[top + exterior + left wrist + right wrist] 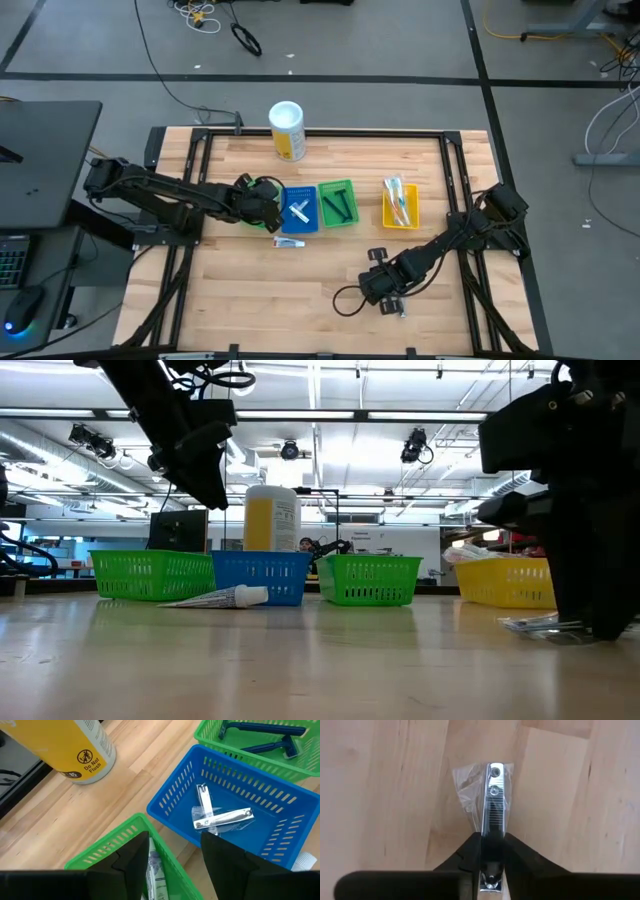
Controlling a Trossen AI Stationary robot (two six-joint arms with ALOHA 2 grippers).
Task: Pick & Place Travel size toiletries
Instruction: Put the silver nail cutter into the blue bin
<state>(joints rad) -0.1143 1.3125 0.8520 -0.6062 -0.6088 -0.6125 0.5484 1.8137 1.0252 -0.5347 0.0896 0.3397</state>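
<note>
Nail clipper point(493, 795), chrome and sealed in a clear wrapper, lies flat on the wooden surface point(280, 290) at about 5 o'clock in the high view, and the right gripper point(492, 847) has its two dark fingers clamped against the clipper's sides. Left gripper point(175, 857) hovers with fingers partly open and nothing between them, above the near edge of a green tray point(120, 845) at 9 o'clock of the tray row. Next to it the blue tray point(240, 805) holds two more wrapped nail clippers point(220, 817) crossed over each other. A second green tray point(336, 204) carries dark blue razors point(265, 737), and the yellow tray point(400, 205) holds pale toothbrushes point(398, 198). One small white tube point(225, 598) lies on the surface just in front of the blue tray. A white-and-yellow canister point(287, 130) stands at 12 o'clock.
</note>
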